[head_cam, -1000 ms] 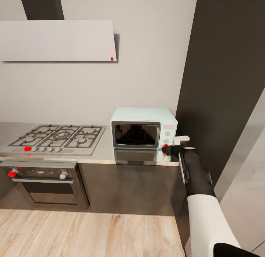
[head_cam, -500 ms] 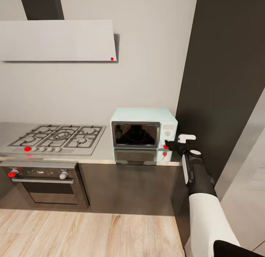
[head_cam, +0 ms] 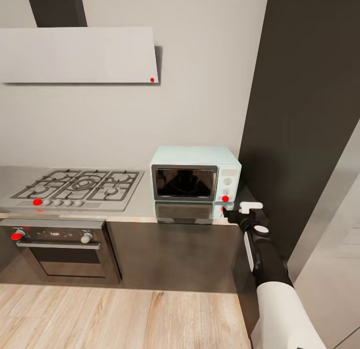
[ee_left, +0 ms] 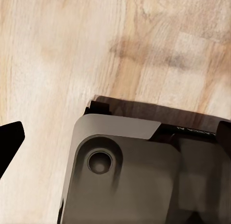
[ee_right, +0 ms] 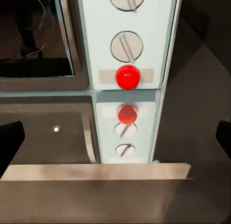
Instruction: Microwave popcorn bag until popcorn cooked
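Observation:
The pale mint-blue microwave (head_cam: 195,174) stands on the grey countertop (head_cam: 140,212) with its dark glass door (head_cam: 184,182) shut. The popcorn bag is hidden. My right gripper (head_cam: 228,212) hovers at the counter's front edge, just below and in front of the microwave's side panel, apart from it. In the right wrist view the gripper (ee_right: 115,137) is open, its dark fingertips (ee_right: 10,137) at both edges, facing the two knobs (ee_right: 127,46) and a red button (ee_right: 127,77). My left gripper (ee_left: 115,137) hangs open over the wooden floor (ee_left: 53,50) beside my base (ee_left: 144,176).
A grey gas hob (head_cam: 77,188) sits left of the microwave, above a steel oven (head_cam: 60,251) with grey knobs and a red button. A range hood (head_cam: 80,54) hangs over the hob. A tall dark cabinet (head_cam: 305,114) rises right of the microwave. Wooden floor (head_cam: 125,314) lies before the counter.
My right gripper has drawn back and down from the microwave's red button to the counter's front edge. The microwave and the camera have not moved.

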You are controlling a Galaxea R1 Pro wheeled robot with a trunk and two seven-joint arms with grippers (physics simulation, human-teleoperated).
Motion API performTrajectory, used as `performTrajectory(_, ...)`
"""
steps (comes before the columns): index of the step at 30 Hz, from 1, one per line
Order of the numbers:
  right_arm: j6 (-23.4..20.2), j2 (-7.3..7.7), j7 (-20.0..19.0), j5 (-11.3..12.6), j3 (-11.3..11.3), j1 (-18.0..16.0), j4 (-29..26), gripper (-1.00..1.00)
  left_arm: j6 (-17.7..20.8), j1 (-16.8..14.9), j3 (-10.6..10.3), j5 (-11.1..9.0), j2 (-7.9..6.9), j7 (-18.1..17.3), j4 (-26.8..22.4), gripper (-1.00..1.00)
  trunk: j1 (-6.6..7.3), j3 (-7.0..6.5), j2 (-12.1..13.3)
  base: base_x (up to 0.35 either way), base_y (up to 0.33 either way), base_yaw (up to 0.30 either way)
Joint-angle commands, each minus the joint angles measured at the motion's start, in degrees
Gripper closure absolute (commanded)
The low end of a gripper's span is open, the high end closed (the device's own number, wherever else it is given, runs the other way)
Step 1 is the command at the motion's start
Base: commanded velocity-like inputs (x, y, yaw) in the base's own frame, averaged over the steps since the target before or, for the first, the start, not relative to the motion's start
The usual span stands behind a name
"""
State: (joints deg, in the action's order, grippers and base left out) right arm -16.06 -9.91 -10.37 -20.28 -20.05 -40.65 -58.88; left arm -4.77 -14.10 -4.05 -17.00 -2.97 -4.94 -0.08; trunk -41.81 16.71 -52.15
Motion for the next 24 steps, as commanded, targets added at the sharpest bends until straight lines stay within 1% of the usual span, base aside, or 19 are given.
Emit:
performTrajectory(1, -0.2, -0.09, -0.6, -0.7, -0.3, -0.1, 0.0, -1.00, -0.2, 0.0, -0.4, -0.6, -0.01, -0.2, 0.1, -1.00, -0.01, 0.08, -0.1, 0.000, 0.000, 0.000)
performTrajectory(11, -0.9, -0.09, -0.5, -0.3, -0.3, 0.0, -0.3, -1.00, -0.1, 0.0, -0.4, -0.6, 0.04, -0.2, 0.1, -1.00, -0.01, 0.08, -0.1, 0.016, 0.000, 0.000)
performTrajectory(21, -0.8, -0.09, -0.5, -0.2, -0.3, -0.1, 0.2, -1.00, 0.0, 0.0, -0.4, -0.5, -0.01, -0.2, 0.1, -1.00, -0.01, 0.08, -0.1, 0.231, 0.000, 0.000)
performTrajectory(24, -0.3, -0.09, -0.4, -0.1, -0.4, 0.0, 2.1, -1.00, -0.1, 0.0, -0.4, -0.5, -0.01, -0.2, 0.1, -1.00, -0.01, 0.08, -0.1, 0.093, 0.000, 0.000)
